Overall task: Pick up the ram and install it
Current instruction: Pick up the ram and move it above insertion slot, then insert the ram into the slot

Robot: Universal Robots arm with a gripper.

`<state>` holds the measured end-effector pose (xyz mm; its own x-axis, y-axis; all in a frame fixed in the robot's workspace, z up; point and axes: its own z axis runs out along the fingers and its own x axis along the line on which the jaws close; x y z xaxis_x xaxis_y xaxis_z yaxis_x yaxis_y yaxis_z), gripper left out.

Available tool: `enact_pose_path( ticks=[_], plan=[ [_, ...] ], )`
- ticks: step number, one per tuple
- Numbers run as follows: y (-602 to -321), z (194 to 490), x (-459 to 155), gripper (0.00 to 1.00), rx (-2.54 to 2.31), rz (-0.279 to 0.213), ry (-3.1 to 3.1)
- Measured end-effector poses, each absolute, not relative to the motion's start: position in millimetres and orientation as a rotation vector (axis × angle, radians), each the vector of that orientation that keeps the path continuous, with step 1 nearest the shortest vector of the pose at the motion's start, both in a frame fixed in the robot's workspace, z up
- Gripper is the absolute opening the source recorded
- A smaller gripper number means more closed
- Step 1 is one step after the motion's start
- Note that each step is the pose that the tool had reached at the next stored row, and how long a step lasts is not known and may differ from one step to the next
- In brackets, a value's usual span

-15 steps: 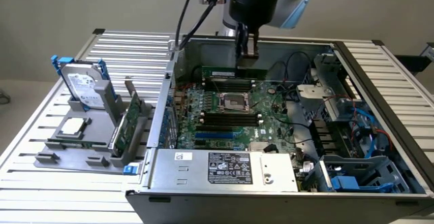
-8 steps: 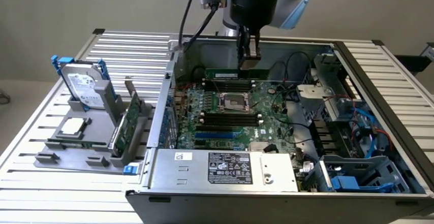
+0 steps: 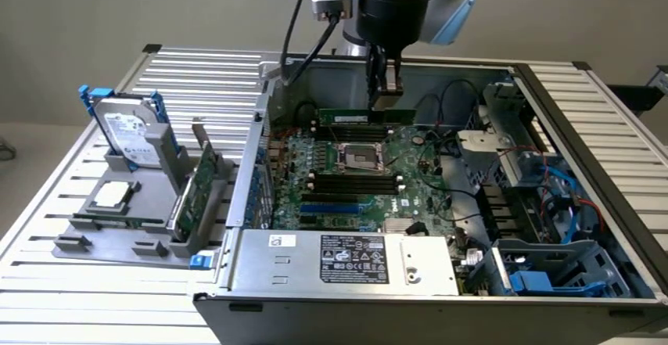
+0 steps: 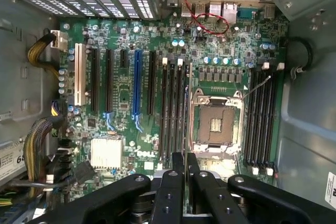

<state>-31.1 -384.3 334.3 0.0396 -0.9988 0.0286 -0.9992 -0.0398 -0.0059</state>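
Note:
The ram (image 3: 365, 116), a long narrow green stick, hangs level and on edge inside the open computer case, well above the gap between the near bank of black slots (image 3: 355, 134) and the CPU socket (image 3: 360, 156). My gripper (image 3: 386, 88) comes straight down from above and is shut on the ram's upper edge a little right of its middle. In the wrist view the fingers (image 4: 173, 187) stand close together, and the ram (image 4: 188, 124) shows edge-on as a thin line between the slot bank (image 4: 173, 114) and the socket (image 4: 216, 124).
A second slot bank (image 4: 261, 119) lies on the socket's other side. The power supply (image 3: 345, 259) fills the case's near end, with cables and drive cages at the exterior view's right. A grey holder (image 3: 105, 239) outside the case carries a hard drive (image 3: 131, 138) and an expansion card (image 3: 199, 188).

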Motion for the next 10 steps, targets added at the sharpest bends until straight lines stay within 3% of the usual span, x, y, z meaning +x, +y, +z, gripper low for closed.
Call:
enact_pose_path(
  ticks=[10],
  plan=[
    [-384.3, 334.2, -31.0, 0.14, 2.254, 0.038, -2.166]
  ],
)
